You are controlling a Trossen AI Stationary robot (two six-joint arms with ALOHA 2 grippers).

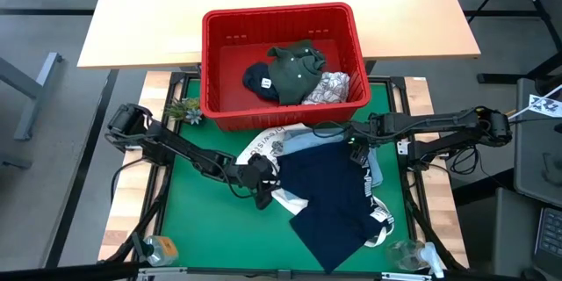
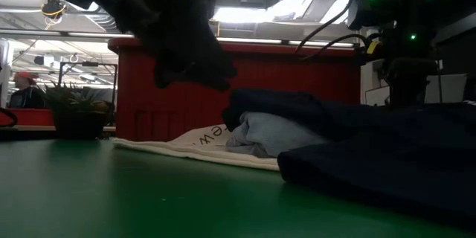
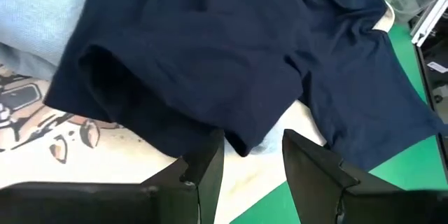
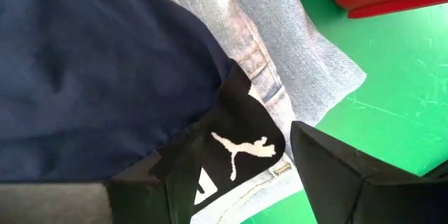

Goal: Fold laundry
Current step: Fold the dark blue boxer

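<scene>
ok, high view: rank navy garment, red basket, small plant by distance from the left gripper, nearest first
From the left gripper, at the mat's middle-left:
1. Navy garment: just right of it, its edge at the fingertips.
2. Red basket: at the mat's far edge; its near rim is closer than the plant.
3. Small plant: toward the mat's far-left corner.

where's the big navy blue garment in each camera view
High view: navy blue garment spread on the green mat, centre-right, below the red slotted plastic basket.
Low view: dark mass at right foreground, basket behind.
Left wrist view: fills most of the frame.
Right wrist view: upper left, over light blue denim.
Shared landmark: the red basket.
</scene>
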